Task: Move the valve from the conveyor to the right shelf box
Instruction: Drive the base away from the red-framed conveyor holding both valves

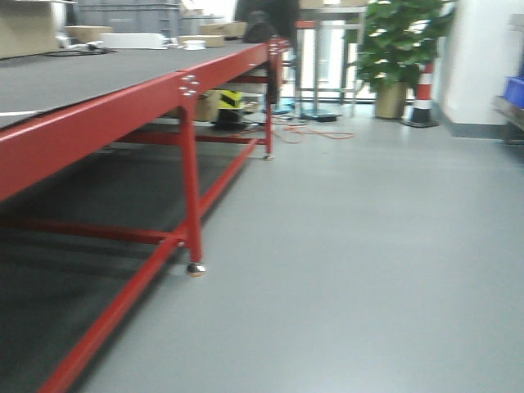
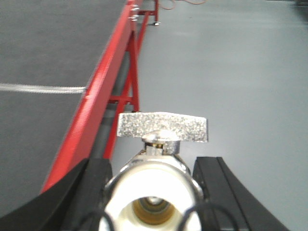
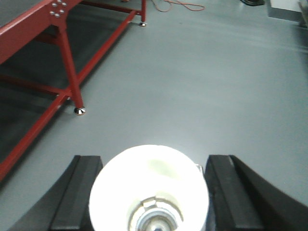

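Note:
A silvery valve [image 2: 162, 127] with a flat speckled handle on top and a white-rimmed opening facing the camera sits between the black fingers of my left gripper [image 2: 154, 166], which is shut on it. It hangs over the floor just right of the conveyor [image 2: 43, 48], a wide dark grey belt on a red frame [image 1: 98, 70]. My right gripper [image 3: 153, 161] is shut on a second valve [image 3: 149, 185], seen end-on as a round white cap with a metal centre, above the bare grey floor. Neither gripper shows in the front view. No shelf box can be picked out with certainty.
The conveyor's red legs and crossbars [image 1: 190, 188] stand to the left, with a foot [image 3: 79, 111] on the floor. Far ahead are a potted plant [image 1: 401, 49], a striped cone [image 1: 423, 98], orange cables [image 1: 315, 131], and a blue item [image 1: 514, 90] at the right edge. Boxes [image 1: 90, 34] lie on the belt's far end.

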Available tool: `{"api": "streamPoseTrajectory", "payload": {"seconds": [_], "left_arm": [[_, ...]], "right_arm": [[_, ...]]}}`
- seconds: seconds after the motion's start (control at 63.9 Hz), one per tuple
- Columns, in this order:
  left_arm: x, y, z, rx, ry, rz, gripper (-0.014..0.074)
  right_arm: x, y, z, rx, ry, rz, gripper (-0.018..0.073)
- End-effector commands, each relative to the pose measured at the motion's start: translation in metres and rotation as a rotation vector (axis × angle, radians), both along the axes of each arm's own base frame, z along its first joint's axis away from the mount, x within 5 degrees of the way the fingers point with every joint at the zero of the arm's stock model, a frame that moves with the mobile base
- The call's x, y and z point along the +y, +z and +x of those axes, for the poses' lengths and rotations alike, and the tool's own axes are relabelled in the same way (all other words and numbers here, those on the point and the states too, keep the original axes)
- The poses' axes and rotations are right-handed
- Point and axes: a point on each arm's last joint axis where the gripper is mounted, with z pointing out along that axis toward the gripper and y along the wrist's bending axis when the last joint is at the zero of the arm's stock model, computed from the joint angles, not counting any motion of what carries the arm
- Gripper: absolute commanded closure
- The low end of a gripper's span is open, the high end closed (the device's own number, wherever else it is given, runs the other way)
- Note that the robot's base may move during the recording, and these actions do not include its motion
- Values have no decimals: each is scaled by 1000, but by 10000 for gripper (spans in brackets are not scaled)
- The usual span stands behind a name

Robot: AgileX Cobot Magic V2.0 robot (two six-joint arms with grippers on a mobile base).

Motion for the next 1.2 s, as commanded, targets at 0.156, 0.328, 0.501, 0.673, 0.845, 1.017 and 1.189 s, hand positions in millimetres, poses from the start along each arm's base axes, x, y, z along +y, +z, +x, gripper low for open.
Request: {"api": "streamPoseTrajectory", "payload": {"seconds": [0.156, 0.328, 0.501, 0.673, 0.845, 1.017, 1.189], "left_arm": [[-2, 10, -4, -79, 0, -9, 707], [-2, 10, -4, -79, 0, -9, 707], [-2, 10, -4, -79, 0, -9, 707], [-2, 10, -4, -79, 0, -9, 707], [-2, 10, -4, -79, 0, -9, 707], [-2, 10, -4, -79, 0, -9, 707], [-2, 10, -4, -79, 0, -9, 707]], "right_arm": [[-2, 13, -3, -103, -16, 4, 712], [-2, 13, -3, -103, -16, 4, 712], [-2, 13, -3, -103, -16, 4, 712], [-2, 13, -3, -105, -17, 4, 712], [-2, 13, -3, -105, -17, 4, 712], [-2, 13, -3, -105, -17, 4, 712], [-2, 13, -3, -105, -17, 4, 712]]}}
